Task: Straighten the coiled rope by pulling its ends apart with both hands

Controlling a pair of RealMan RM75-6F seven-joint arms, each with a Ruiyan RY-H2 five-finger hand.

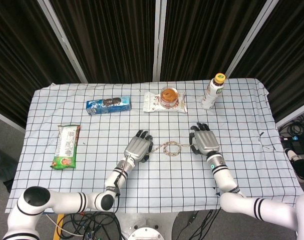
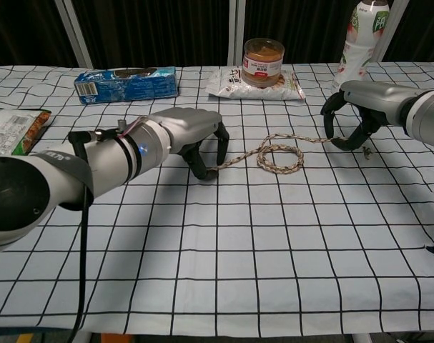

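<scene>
The thin, tan braided rope lies on the checked tablecloth between the two hands, one loop in its middle not yet pulled out. The left hand arches over the rope's near end, fingertips planted at that end — apparently pinning it, though whether it is truly pinched I cannot tell. The right hand curls its fingers down around the opposite end; a firm hold there is also unclear. Each hand sits outboard of the loop, placed so pulling apart should draw the coil out.
</scene>
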